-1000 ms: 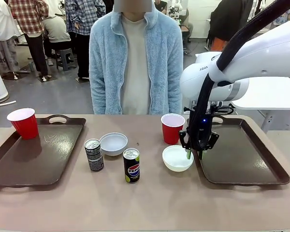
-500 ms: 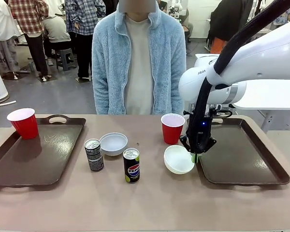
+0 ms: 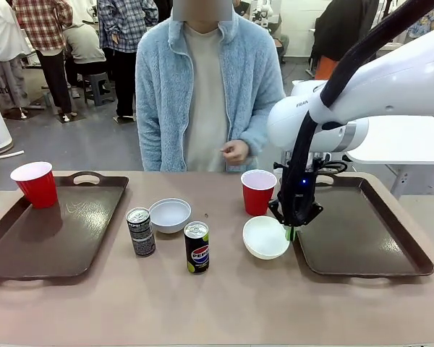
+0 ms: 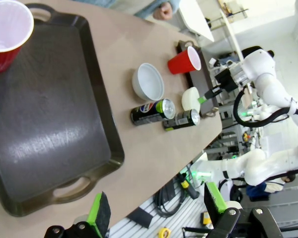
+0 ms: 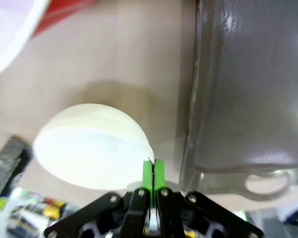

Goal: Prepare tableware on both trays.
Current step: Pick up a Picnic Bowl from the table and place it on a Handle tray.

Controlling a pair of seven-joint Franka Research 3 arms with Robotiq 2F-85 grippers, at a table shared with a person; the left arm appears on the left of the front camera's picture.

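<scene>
Your right claw (image 3: 290, 232) pinches the rim of the tilted white bowl (image 3: 264, 237) beside the right tray (image 3: 365, 235). Your left claw (image 4: 156, 206) hangs spread.

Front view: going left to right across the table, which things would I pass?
In order: red cup → grey-patterned can → white bowl → Pepsi can → second white bowl → right-hand tray.

Glossy white right arm (image 3: 398, 79) with thick black cable (image 3: 362, 49); its black end effector (image 3: 290, 234) has green pads (image 5: 159, 173) and a blue light (image 3: 300, 182). Beyond the desk (image 3: 217, 303), the person (image 3: 202, 94) wears a fluffy light-blue jacket (image 3: 159, 87) over cream.
</scene>
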